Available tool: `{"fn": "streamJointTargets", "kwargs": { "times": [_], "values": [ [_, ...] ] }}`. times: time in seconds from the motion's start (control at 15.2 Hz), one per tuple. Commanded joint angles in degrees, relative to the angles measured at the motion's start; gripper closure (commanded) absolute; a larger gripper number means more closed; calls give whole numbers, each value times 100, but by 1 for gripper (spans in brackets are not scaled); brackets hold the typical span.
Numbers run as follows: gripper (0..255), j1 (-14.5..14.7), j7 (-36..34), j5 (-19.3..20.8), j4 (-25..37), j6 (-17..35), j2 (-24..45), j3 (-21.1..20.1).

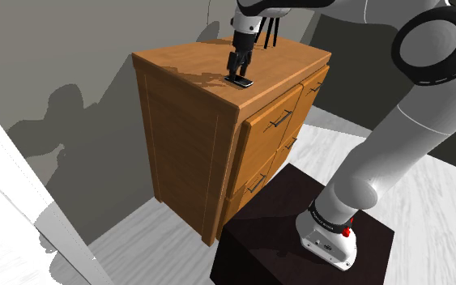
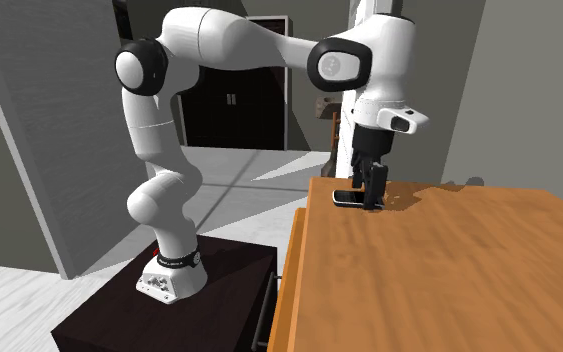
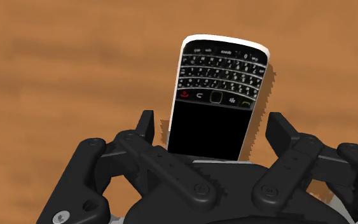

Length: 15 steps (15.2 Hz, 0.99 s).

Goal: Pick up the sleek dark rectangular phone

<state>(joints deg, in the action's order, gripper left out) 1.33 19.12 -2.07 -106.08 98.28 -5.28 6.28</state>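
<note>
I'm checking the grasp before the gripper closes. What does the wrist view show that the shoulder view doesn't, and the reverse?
Wrist view: the phone with its keypad and black screen, and the fingers standing apart on either side, not touching it. Shoulder view: the wooden cabinet with its drawer fronts, the dark stand and the white arm. Both: the gripper low over the phone on the wooden top.

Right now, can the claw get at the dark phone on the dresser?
Probably yes. The claw hangs right over the phone, fingers open on either side of it without touching, and nothing lies between them on the wooden dresser top.
</note>
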Motion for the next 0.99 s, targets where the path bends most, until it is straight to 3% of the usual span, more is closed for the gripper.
{"fn": "streamJointTargets", "kwargs": {
  "times": [0.0,0.07,0.66,0.92],
  "values": [
    [0,0,1,0,-62,60,-4,0],
    [255,1,-1,-1,-46,53,4,-1],
    [255,0,1,0,-61,60,-3,0],
    [255,0,-9,0,264,-250,12,1]
  ]
}}
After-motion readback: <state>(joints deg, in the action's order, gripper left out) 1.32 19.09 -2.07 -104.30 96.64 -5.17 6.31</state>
